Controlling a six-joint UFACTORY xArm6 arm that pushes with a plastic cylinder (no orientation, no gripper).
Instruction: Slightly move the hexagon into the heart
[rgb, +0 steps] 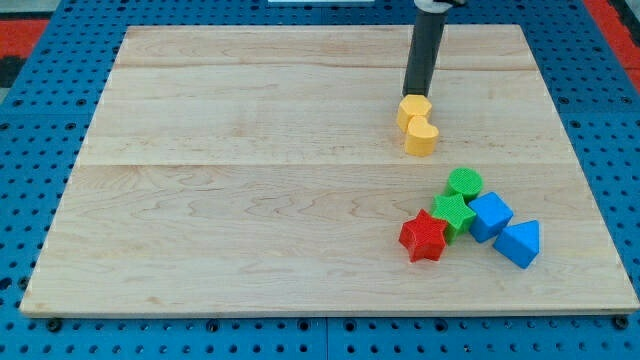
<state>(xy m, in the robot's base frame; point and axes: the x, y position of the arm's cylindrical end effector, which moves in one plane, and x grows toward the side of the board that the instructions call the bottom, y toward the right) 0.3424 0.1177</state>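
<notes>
Yellow hexagon (412, 108) sits toward the wooden board's (250, 180) top right, touching the yellow heart (422, 137) just below it. My tip (411, 95) (a bare rod, no jaws) rests against the hexagon's top edge. 5 other blocks cluster near the view's lower right.

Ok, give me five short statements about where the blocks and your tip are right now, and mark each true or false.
1. My tip is at the yellow hexagon's top edge. True.
2. The yellow hexagon touches the yellow heart. True.
3. The red star sits alone at the view's left. False: it adjoins the green star, lower right.
4. Three blue blocks are on the board. False: two, the blue cube and blue triangle.
5. The green cylinder lies below the heart. True.
</notes>
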